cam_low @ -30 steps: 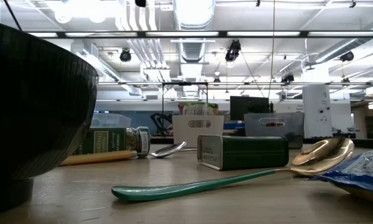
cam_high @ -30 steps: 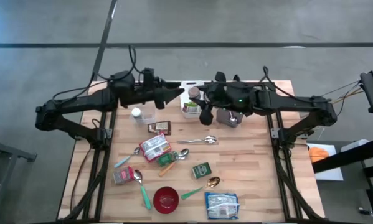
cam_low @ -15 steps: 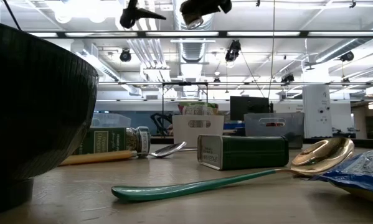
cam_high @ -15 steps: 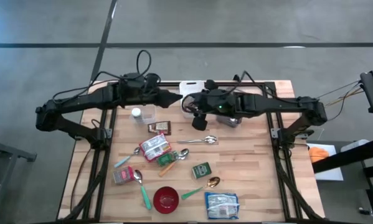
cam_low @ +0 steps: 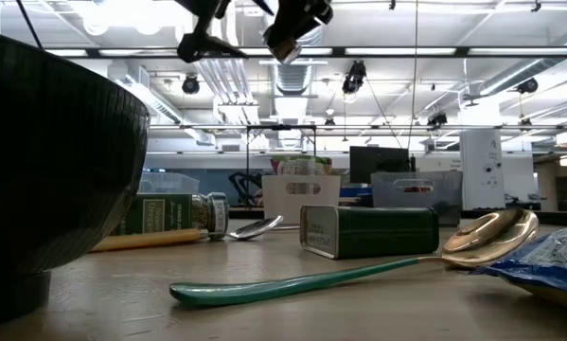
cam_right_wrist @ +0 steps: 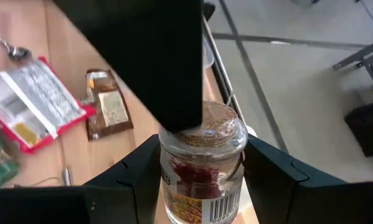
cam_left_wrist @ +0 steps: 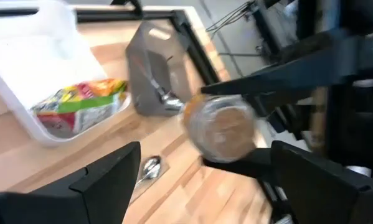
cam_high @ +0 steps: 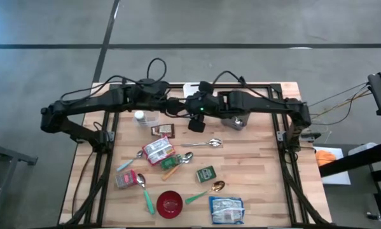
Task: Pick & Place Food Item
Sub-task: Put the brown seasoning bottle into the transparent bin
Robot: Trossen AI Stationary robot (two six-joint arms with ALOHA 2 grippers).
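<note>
The right tool [cam_right_wrist: 202,180] is clamped on a small glass spice jar [cam_right_wrist: 202,155], its two dark fingers pressing the jar's sides while the jar stands along the tool's own line, cork-like lid pointing forward, away from the wrist. In the high view this tool [cam_high: 194,122] hangs above the far middle of the surface [cam_high: 260,165], raised well clear of it. Directly opposite, the left tool [cam_left_wrist: 198,180] has its fingers spread wide and empty, and the jar [cam_left_wrist: 222,127] sits just ahead of that gap, its round end facing the left arm. The two tools face each other closely, so a hand-over looks likely. The white tray [cam_left_wrist: 33,81] with a colourful packet [cam_left_wrist: 80,106] lies just beyond.
</note>
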